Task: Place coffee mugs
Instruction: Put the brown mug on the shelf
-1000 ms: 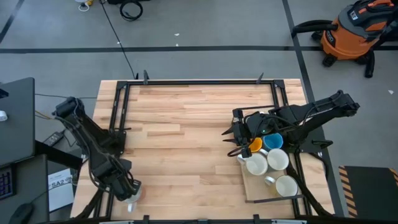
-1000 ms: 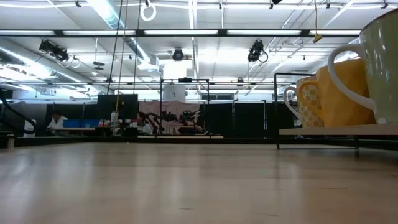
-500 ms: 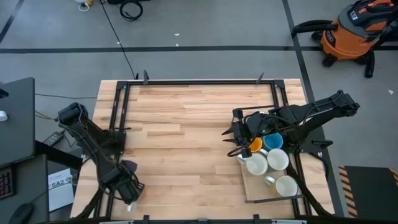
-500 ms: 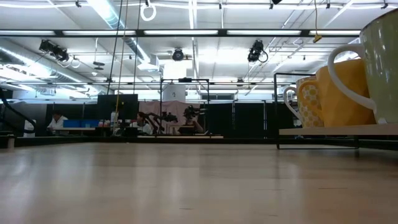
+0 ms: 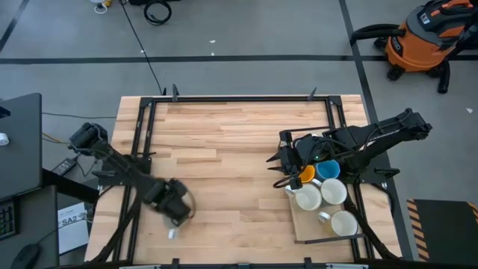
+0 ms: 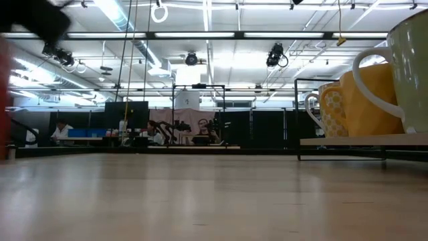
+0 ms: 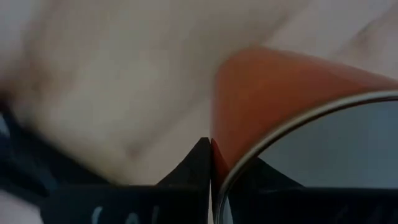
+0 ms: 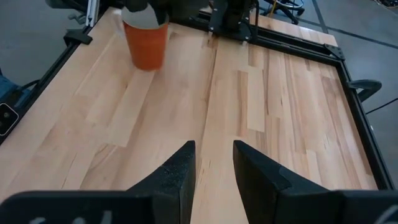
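An orange-red coffee mug (image 8: pixel 147 45) with a pale rim stands upright over the table's near left part, and my left gripper (image 5: pixel 175 211) is shut on it. In the high view that gripper hides most of the mug; a white bit (image 5: pixel 172 233) shows beside it. In the low view the mug is a red blur (image 6: pixel 3 100) at the left edge. Several more mugs sit on a board (image 5: pixel 314 233) at the right, among them a yellow-orange one (image 5: pixel 306 175) and a blue one (image 5: pixel 327 170). My right gripper (image 5: pixel 275 168) hangs open just left of them, holding nothing. My left gripper has the mug's wall at the rim (image 7: pixel 249 155). One finger (image 7: pixel 193 168) is outside the orange wall and the other is inside the hollow. The fingers come from above. The mug stays upright; whether its base touches the table I cannot tell.
The board (image 6: pixel 361 141) with the mugs stands slightly raised by the table's right edge. A black metal frame (image 5: pixel 239 98) runs round the tabletop. Bare wood (image 5: pixel 224 164) lies between the two arms. People sit far off in the room beyond the table.
My left arm has swung in from the table's near left corner toward the right and a little toward the far edge. The orange-red mug has gone with it. A red and dark blur has entered the low view at the left.
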Tool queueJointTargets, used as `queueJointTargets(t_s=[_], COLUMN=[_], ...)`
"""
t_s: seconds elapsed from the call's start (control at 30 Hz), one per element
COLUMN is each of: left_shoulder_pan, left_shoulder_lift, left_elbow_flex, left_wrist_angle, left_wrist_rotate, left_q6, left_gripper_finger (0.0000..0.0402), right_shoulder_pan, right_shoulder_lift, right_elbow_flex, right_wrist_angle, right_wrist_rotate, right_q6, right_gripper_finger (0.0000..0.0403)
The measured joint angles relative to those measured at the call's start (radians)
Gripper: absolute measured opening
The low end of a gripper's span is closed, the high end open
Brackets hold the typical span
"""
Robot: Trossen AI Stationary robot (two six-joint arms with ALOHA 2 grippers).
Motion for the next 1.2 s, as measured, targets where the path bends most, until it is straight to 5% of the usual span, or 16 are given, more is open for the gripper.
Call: queueJointTargets(t_s=[0.2, 0.57, 0.83, 1.2], left_shoulder_pan=[0.246, 0.583, 0.626, 0.527], left_shoulder_lift=[0.001, 0.0, 0.049, 0.391], left_elbow_flex=[0.084, 0.278, 0.385, 0.749], left_wrist_angle=[0.058, 0.271, 0.332, 0.136], left_wrist_rotate=[-0.107, -0.126, -0.157, -0.149], left_q6=[0.53, 1.321, 1.701, 2.092], left_gripper_finger=[0.0032, 0.0032, 0.0031, 0.0031], right_shoulder_pan=[0.0, -0.013, -0.046, -0.075], right_shoulder_lift=[0.0, 0.0, 0.0, -0.001], right_elbow_flex=[0.0, 0.0, 0.0, 0.0], right_wrist_angle=[0.0, 0.0, 0.0, -0.028], right_wrist_rotate=[0.0, 0.003, 0.003, 0.003], right_q6=[0.0, 0.0, 0.001, 0.011], right_gripper_finger=[0.0113, 0.0113, 0.0113, 0.0113])
